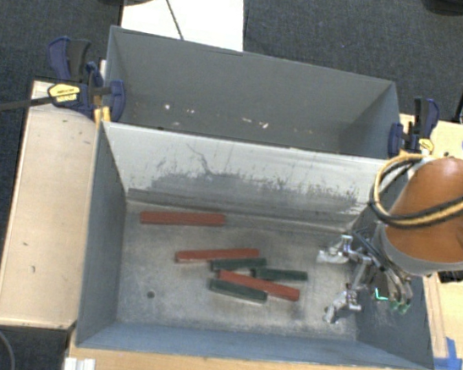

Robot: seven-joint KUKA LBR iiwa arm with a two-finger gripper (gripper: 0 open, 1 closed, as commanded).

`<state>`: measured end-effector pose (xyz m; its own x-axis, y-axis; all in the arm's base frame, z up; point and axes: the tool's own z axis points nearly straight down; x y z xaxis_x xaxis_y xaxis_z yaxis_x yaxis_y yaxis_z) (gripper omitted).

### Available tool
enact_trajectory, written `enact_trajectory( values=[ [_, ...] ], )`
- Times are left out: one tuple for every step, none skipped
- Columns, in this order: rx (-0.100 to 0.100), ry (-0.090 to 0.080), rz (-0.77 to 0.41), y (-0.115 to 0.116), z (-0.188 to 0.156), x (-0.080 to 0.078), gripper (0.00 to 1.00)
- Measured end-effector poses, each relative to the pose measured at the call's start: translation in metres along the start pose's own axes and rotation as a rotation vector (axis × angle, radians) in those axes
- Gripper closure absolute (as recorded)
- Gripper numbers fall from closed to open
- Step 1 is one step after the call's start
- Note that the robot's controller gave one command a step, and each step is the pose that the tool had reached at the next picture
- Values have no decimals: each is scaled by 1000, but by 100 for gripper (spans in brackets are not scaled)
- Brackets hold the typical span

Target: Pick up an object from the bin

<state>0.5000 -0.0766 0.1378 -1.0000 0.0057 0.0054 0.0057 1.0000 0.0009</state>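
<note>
Hovering at the right end of the bin [241, 177], the hand [333, 284] gapes empty; the sticks [255, 288] lie toward the view's left, lengthwise toward it.

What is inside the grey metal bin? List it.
Inside the grey metal bin: one flat red-brown stick alone near the back wall, a heap of red-brown and dark green sticks mid-floor. The pincer and orange-covered wrist hide the right corner floor.
</note>
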Motion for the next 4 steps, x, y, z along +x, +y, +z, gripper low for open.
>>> enact_trajectory(
  values=[
    [1,-7,-3,0,-3,-2,0],
    [1,-23,-47,49,62,-30,100],
    [1,-23,-48,49,62,-30,100],
    [1,-6,-233,20,-148,-44,100]
  ],
)
